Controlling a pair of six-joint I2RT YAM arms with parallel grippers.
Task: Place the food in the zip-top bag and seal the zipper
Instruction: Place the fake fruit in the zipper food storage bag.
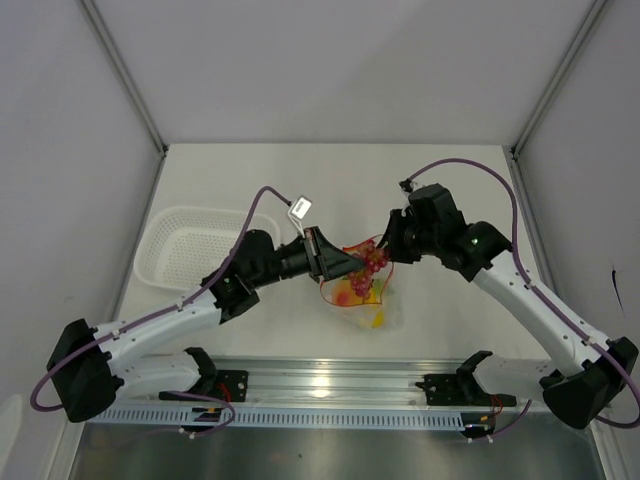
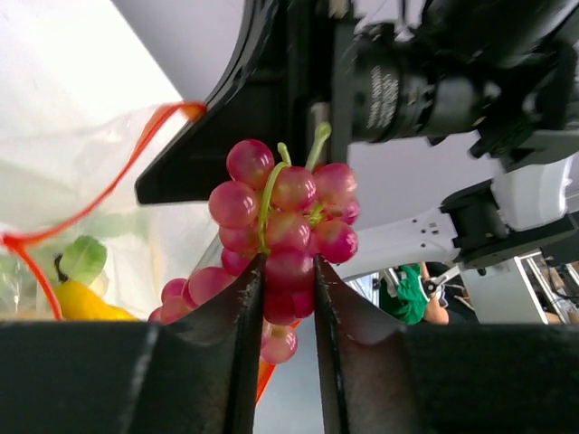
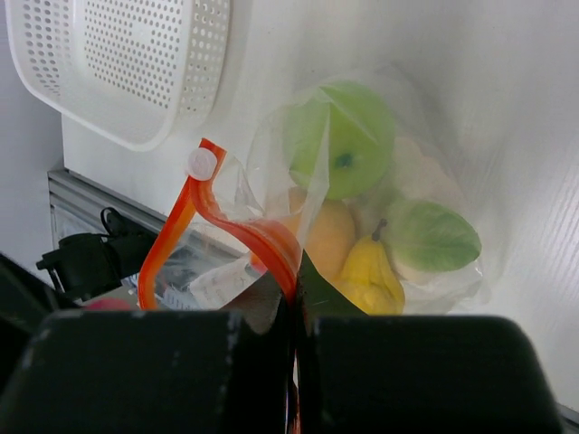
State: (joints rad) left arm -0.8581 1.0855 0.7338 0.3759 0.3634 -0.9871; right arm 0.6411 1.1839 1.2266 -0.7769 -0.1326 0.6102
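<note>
Grapes (image 2: 285, 221) sit pinched between the fingers of your left gripper (image 2: 288, 271), right at the open mouth of the clear bag (image 3: 425, 172). Inside the bag you see a green apple (image 3: 344, 136), an orange (image 3: 321, 231) and a yellow pear-shaped piece (image 3: 371, 271). Your right gripper (image 3: 294, 312) is clamped on the red-orange zipper (image 3: 181, 221), holding the mouth lifted. The bag lies in the middle of the table (image 1: 300, 180), right of the white basket (image 1: 185, 250).

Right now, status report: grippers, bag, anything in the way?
Right gripper pinching zip-top bag by its zipper, mouth open. Left gripper shut on grapes at the mouth. Green apple already inside. Nothing blocking.
</note>
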